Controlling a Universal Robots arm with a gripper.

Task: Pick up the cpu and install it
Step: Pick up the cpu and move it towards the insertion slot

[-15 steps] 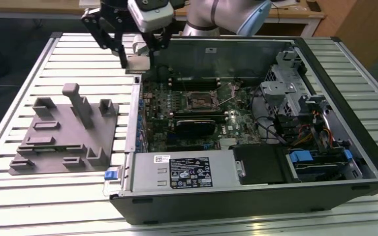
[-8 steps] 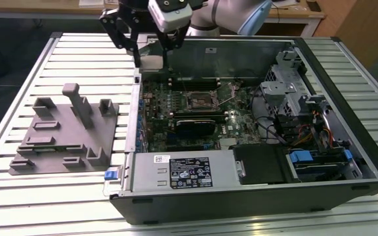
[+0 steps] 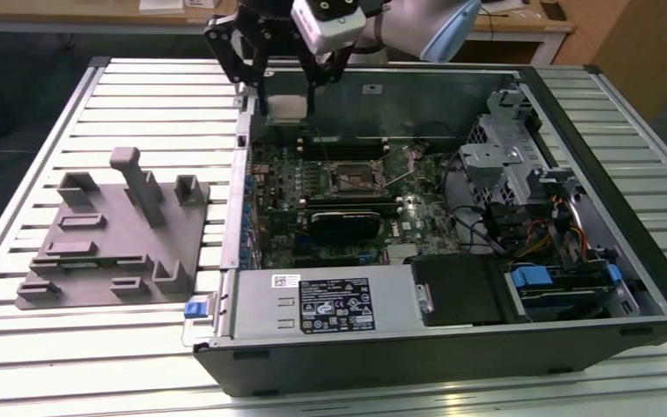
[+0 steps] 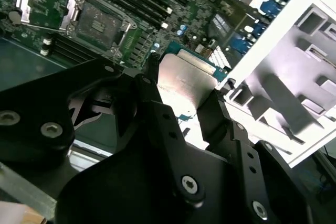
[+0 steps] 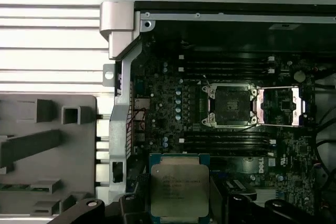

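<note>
Pickup looks done: the black two-fingered gripper (image 3: 285, 104) is clamped on the small square silvery-topped cpu (image 5: 179, 190), held in the air above the open dark computer case (image 3: 426, 365), well apart from the open black-and-metal socket frame (image 5: 231, 106), so installation is not yet done.

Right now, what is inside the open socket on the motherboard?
The socket looks bare, its retention plate flipped aside. The cpu is clamped in the gripper, away from it. Pin condition cannot be made out.
</note>
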